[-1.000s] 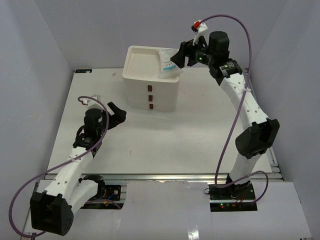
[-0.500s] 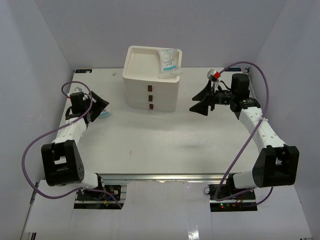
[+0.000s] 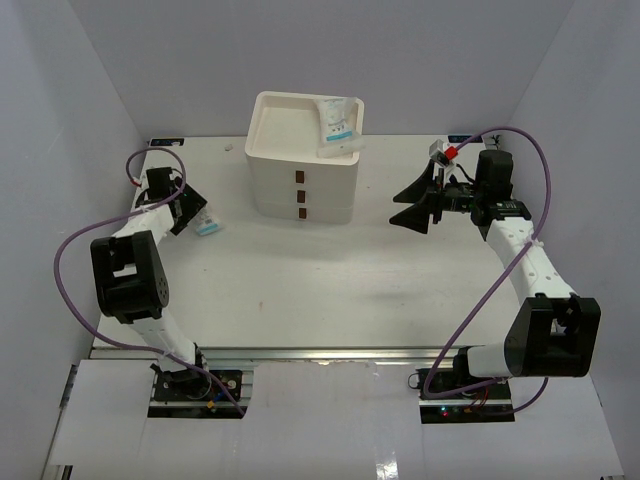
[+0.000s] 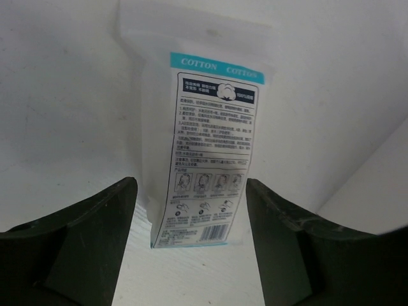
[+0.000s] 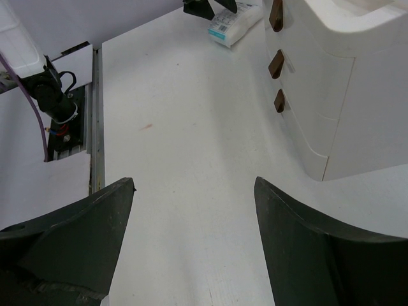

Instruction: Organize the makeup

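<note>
Left gripper frames a cotton sachet, its top cropped.

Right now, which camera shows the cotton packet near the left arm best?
The left wrist view: the cotton packet fills the frame, label readable, lying flat between the fingers of the open left end effector. The top view shows only a small white-and-blue patch; the right wrist view shows it far away at the top edge.

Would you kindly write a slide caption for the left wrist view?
Open left fingers frame a cotton sachet lying flat on the white table.
</note>
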